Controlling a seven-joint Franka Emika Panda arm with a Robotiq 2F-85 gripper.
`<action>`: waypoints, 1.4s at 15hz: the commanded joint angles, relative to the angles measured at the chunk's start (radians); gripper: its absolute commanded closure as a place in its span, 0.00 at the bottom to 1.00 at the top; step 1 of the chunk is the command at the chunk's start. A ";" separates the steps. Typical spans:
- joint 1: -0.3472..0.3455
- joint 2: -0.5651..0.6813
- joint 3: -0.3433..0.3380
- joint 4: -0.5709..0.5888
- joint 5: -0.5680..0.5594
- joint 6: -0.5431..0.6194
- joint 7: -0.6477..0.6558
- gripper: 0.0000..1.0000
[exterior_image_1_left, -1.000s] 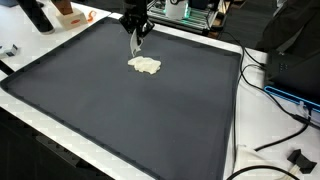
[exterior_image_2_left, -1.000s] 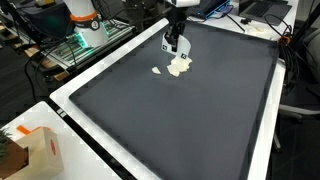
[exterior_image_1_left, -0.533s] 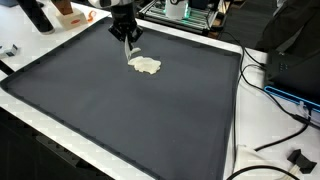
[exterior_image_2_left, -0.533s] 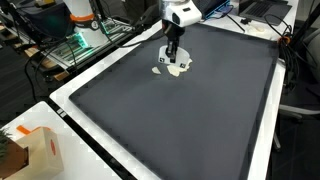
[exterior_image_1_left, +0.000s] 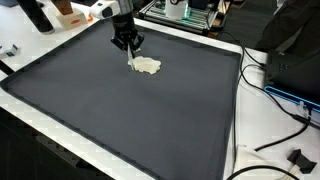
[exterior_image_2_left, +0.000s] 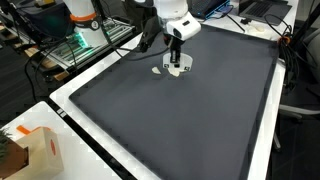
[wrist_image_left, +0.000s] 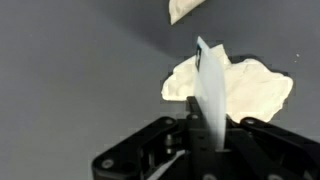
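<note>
Right now your black two-finger gripper is squeezed tight on a broad, thin white scraper. The jaws are almost all the way together, with only the scraper between them. In the wrist view the scraper stands up like a little flag, straight out from the fingers.

Just behind the scraper lies a crumpled cream-white lump of soft stuff. It sits flat on the big dark grey mat. The low end of the scraper seems to touch the lump, but you cannot tell if the two are one piece. A small white scrap lies a little way off from the lump, on its own.

In an exterior view the gripper points straight down over the far part of the mat. The scraper hangs from it, and the lump is just beside its tip. In an exterior view from another spot, the gripper is right above the lump, and the scrap lies near it on the mat.

The mat covers most of a white table. An orange and white cardboard box stands well away at one corner. Black cables trail off past the table's edge.
</note>
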 joint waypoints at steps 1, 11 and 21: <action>-0.034 0.018 0.034 -0.003 0.044 0.017 -0.063 0.99; -0.048 0.027 0.031 -0.017 0.040 0.022 -0.068 0.99; -0.091 0.066 0.072 -0.049 0.138 0.113 -0.174 0.99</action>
